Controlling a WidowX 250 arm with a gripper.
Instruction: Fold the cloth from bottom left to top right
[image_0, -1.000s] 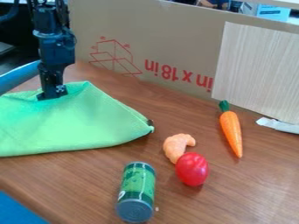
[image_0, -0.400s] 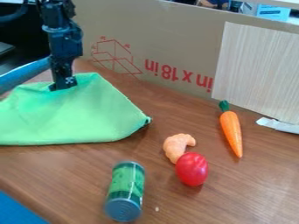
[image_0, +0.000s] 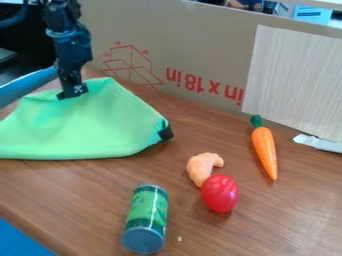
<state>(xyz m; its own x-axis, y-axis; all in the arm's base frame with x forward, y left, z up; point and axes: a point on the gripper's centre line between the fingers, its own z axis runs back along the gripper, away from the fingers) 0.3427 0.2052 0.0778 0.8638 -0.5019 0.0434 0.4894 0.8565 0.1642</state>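
The gripper (image_0: 72, 94) is at the far left, down on the cloth (image_0: 80, 125). Its fingers seem closed, with a pinch of this cloth between them. The cloth lies on the left of the counter (image_0: 227, 232), bunched toward the far side. I judge the fold is in hand; next, the pinched part should be carried right and far, laid flat, and released. The cardboard (image_0: 200, 45) stands close behind and may limit this. The can (image_0: 145, 217), tomato (image_0: 220, 193), shrimp (image_0: 202, 167) and carrot (image_0: 265, 150) are apart from the cloth, nearer or to the right.
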